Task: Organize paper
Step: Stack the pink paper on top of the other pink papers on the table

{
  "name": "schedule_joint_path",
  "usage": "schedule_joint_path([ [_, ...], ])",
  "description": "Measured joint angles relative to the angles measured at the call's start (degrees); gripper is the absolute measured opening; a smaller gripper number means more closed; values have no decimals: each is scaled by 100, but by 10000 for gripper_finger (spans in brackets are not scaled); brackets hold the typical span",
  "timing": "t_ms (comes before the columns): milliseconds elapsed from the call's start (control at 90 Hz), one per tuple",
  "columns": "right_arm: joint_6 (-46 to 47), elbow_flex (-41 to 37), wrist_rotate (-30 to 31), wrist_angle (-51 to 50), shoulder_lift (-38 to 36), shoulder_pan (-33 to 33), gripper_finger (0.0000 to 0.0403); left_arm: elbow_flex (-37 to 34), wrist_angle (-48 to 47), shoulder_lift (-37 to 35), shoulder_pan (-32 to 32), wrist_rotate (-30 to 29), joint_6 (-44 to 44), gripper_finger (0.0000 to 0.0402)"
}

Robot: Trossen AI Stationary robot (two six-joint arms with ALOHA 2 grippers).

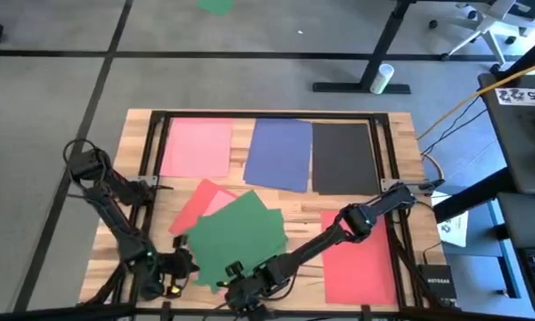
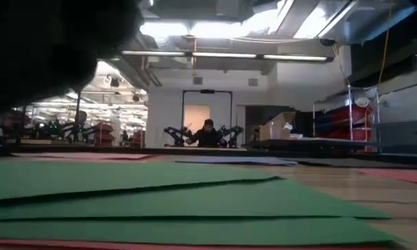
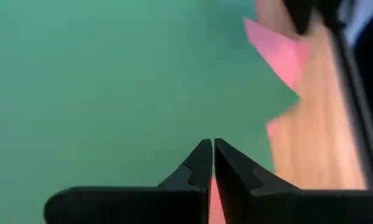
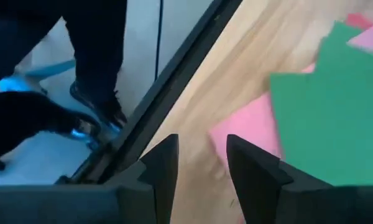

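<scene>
A pale wooden worktop (image 1: pixel 401 134) carries the paper: pink (image 1: pixel 197 148), blue (image 1: pixel 279 153) and black (image 1: pixel 343 158) sheets lie squared in a row along the far side, likely already sorted, and a red sheet (image 1: pixel 361 259) lies near the right edge. The loose green sheets (image 1: pixel 239 234) overlap askew on pink ones in the middle, thin, flat and matte. The left gripper (image 3: pixel 212 163) sits at the green pile's near edge, fingers clenched together. The right gripper (image 4: pixel 202 163) hovers beside the pile's near corner, fingers released.

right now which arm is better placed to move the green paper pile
Left, probably. The left gripper is shut, fingertips at the edge of the green construction-paper sheets. The right gripper is open over bare wooden table near a pink sheet corner, touching no paper.
</scene>
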Motion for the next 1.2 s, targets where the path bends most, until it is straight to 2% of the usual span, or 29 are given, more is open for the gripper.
schedule_joint_path([
  [144,189,4,-24,17,32,-57,127,0,25,70,351,28,285,0],
  [400,287,0,-15,14,39,-93,127,-2,63,416,680,494,502,0],
  [589,278,-2,0,65,43,-97,127,2,391,632,646,443,507,0],
  [1044,302,-4,-41,-152,43,-221,127,-10,144,613,852,465,426,0],
  [1200,230,272,68,-740,58,-222,127,-82,179,610,1015,380,399,0],
])
